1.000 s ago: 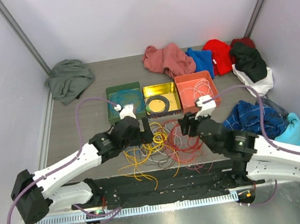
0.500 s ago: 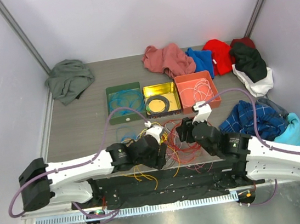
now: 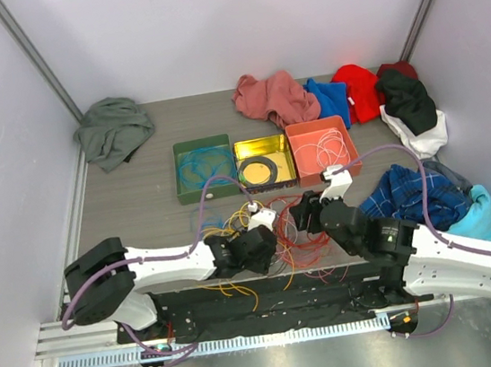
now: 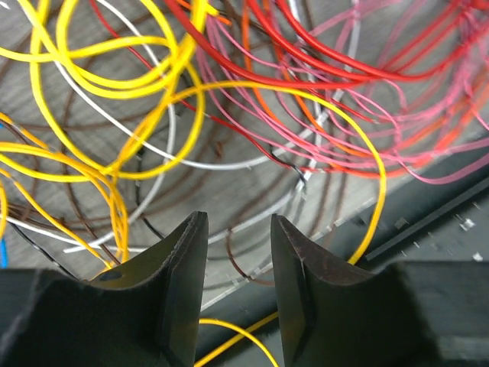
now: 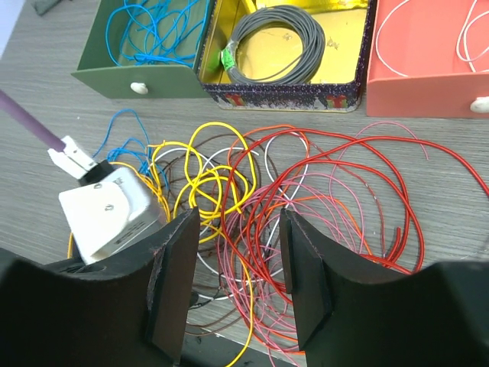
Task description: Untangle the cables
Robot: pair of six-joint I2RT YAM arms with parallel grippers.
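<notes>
Since 1 second ago my left arm has swung from beside the green bin down over the tangle near the table's front edge, and in the last half second it has edged a little further right. My right arm has barely shifted.

From the left wrist camera, the left gripper has its 2 fingers apart with a narrow gap between them. Nothing is pinched; I see only brown, white and yellow strands on the table beyond the gap. Yellow loops lie to its upper left, with red and pink strands to the upper right.

The right gripper is also spread, with nothing held, and it hangs above the heap. I cannot tell whether either gripper touches a wire.

The cables sit in 1 loose pile on the table in front of the 3 bins, between the 2 grippers. Red, pink and orange lie on the right side, yellow, white and brown in the middle, and a thin blue strand at the left edge beside the left arm's white camera housing.

Behind the pile, the green bin holds blue wire, the yellow tin holds a grey coil, and the coral bin holds white wire.
</notes>
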